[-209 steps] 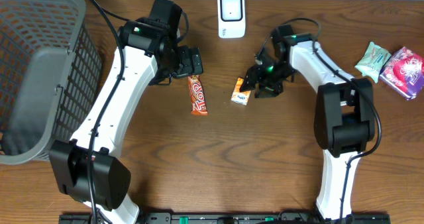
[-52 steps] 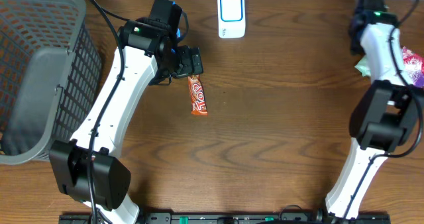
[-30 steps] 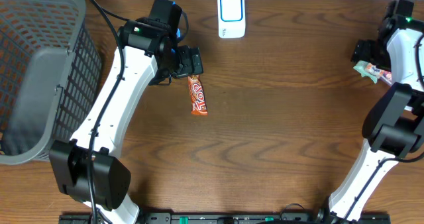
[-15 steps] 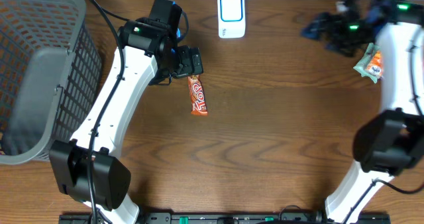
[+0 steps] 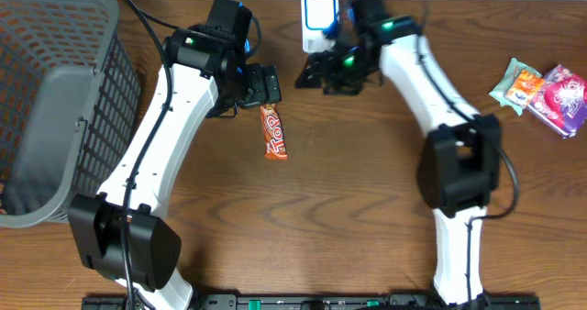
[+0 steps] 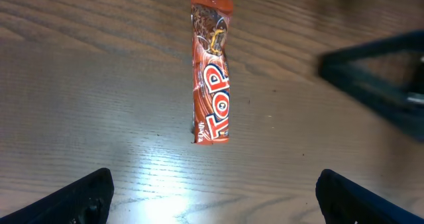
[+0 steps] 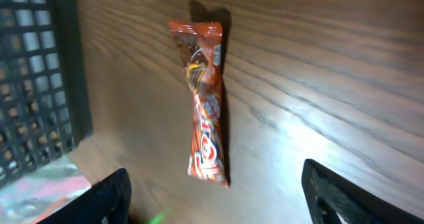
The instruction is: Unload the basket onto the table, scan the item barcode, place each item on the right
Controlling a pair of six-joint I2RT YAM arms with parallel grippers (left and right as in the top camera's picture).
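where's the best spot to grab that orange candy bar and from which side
Across its narrow middle, straight down from above. The candy bar lies flat on the table, long and slim, with both long edges clear for the fingers.

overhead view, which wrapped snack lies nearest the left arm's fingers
The red TOP bar, right in front of the left fingers; the teal pack, small orange pack and pink pack cluster at the far right.

Glossy candy bar wrapper [image 6: 211,71]; polished wood-grain table [image 6: 79,65].
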